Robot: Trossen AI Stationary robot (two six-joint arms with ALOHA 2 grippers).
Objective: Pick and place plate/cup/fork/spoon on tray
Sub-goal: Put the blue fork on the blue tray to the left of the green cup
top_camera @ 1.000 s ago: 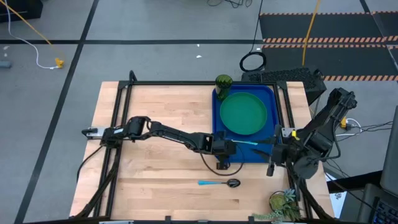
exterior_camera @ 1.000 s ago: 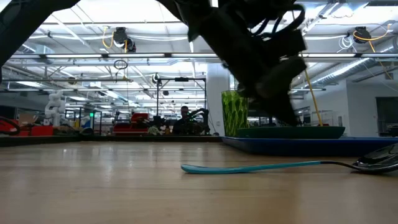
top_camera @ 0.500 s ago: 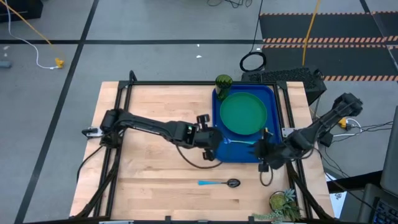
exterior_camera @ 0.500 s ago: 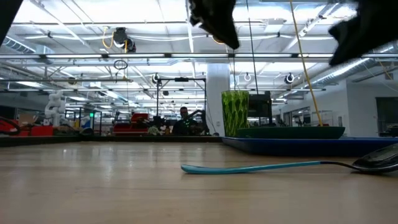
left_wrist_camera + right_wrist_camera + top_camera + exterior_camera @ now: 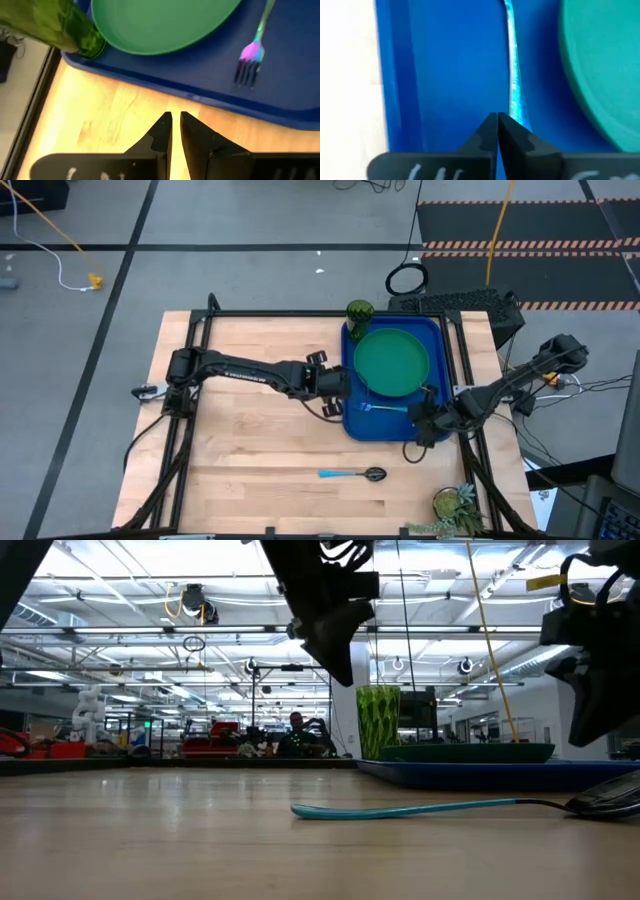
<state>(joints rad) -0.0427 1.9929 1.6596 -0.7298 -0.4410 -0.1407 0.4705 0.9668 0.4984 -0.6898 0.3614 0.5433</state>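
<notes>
The blue tray (image 5: 385,428) lies at the table's far right. On it are the green plate (image 5: 390,362), the cup (image 5: 359,312) upright in the far left corner, and the fork (image 5: 385,407) flat on the tray floor near the plate, head (image 5: 248,65) toward the left. The spoon (image 5: 352,474) lies on the wood nearer the front edge. My left gripper (image 5: 175,120) hovers over the wood just outside the tray's left rim, all but shut with nothing between its fingers. My right gripper (image 5: 497,119) is shut above the tray's near right part, beside the end of the fork's handle (image 5: 512,75).
A small potted plant (image 5: 455,505) stands at the near right corner. Black frame rails (image 5: 300,314) run along the table's far edge and sides. The wood on the left and in the near middle (image 5: 250,470) is bare apart from the spoon.
My left gripper has drawn back from over the tray's near left corner, going up and toward the far left, and now stands outside the left rim. My right gripper has shifted a little toward the table's left and has shut. The fork lies on the tray.
</notes>
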